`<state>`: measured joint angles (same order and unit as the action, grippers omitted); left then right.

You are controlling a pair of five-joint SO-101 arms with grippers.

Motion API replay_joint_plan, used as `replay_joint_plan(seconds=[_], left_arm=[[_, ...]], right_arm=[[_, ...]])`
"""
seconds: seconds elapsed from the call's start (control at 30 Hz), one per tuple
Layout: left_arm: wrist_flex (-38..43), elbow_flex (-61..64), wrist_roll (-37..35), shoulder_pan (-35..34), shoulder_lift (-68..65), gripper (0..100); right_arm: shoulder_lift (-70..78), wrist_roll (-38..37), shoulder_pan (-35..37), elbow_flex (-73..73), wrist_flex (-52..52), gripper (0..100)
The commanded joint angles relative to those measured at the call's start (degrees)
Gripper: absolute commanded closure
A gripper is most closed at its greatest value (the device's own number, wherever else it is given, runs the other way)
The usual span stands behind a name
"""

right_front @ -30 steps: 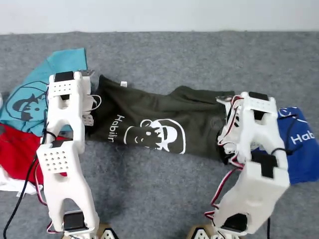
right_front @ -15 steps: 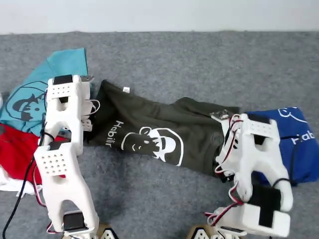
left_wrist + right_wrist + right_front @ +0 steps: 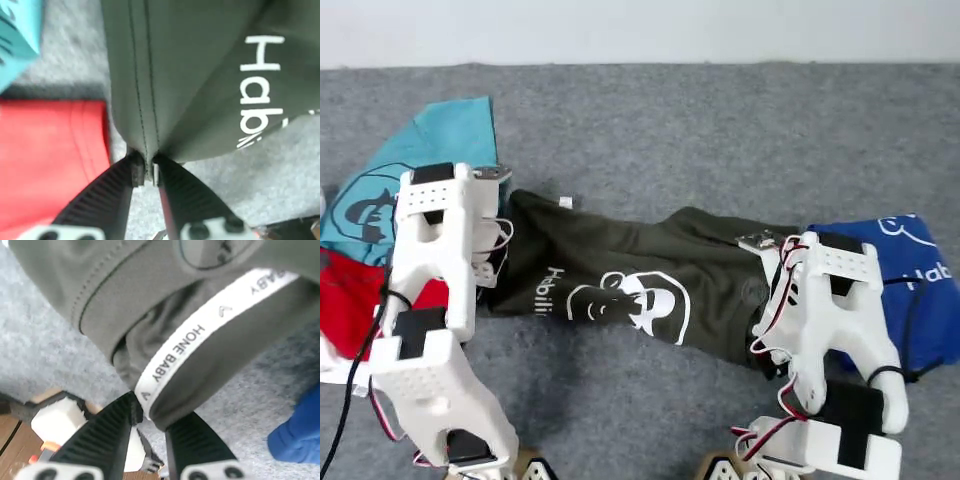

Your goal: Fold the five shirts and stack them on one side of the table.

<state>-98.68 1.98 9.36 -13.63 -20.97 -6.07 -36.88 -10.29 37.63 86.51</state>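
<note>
My left claw (image 3: 145,170) is pinched on one end of the dark green shirt (image 3: 640,270) and my right claw (image 3: 150,416) on the other, so its long axis spans the table (image 3: 720,130) between them.

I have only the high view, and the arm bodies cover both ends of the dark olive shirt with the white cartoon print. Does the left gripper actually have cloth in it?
Observer: Yes. The left gripper is shut on a stitched hem fold of the dark olive cloth shirt.
Operator: And the right one?
Observer: The right gripper is shut on the shirt's neck end, where the white printed neck tape runs down between its fingers.
Operator: Did the left one catch the red shirt too?
Observer: No. The red cloth shirt lies beside the left gripper, and only olive cloth sits between the fingers.
</note>
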Motion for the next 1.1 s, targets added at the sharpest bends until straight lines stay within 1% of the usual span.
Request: replay_joint_plan(seconds=[0.0, 0.07, 0.17, 0.23, 0.37, 0.43, 0.6, 0.9, 1.07], left_arm=[[-1.67, 2.42, 1.41, -0.62, 4.57, 99], [-1.67, 3.74, 1.41, -0.62, 5.01, 99], [-1.67, 5.05, 1.67, -0.79, 5.19, 99], [-1.76, 5.14, 2.9, -2.64, 5.27, 99], [-1.85, 5.23, 3.52, -8.7, 5.27, 99], [-1.85, 6.37, 5.01, -10.2, 5.27, 99], [-1.58, 12.0, 7.47, -8.18, 5.27, 99], [1.58, 10.59, 7.47, -8.26, 5.19, 99], [1.23, 3.47, 7.38, -10.29, 5.19, 98]], right_arm=[[-2.07, -1.67, -0.92, 0.18, 3.21, 98.8], [-2.68, -3.34, -0.92, 1.23, 4.62, 98.8], [-6.9, -3.69, -0.92, 3.87, 5.41, 98.8], [-11.82, -3.69, -0.92, 6.07, 5.49, 98.8], [-22.81, -3.69, -0.57, 12.4, 5.49, 98.8], [-26.86, -3.78, -0.57, 15.82, 4.53, 98.8], [-29.32, -4.84, -0.84, 17.41, 3.82, 98.8], [-30.02, -4.92, -0.92, 15.74, 6.29, 97.9], [-30.11, -4.48, -1.01, 13.1, 8.92, 86.1]])
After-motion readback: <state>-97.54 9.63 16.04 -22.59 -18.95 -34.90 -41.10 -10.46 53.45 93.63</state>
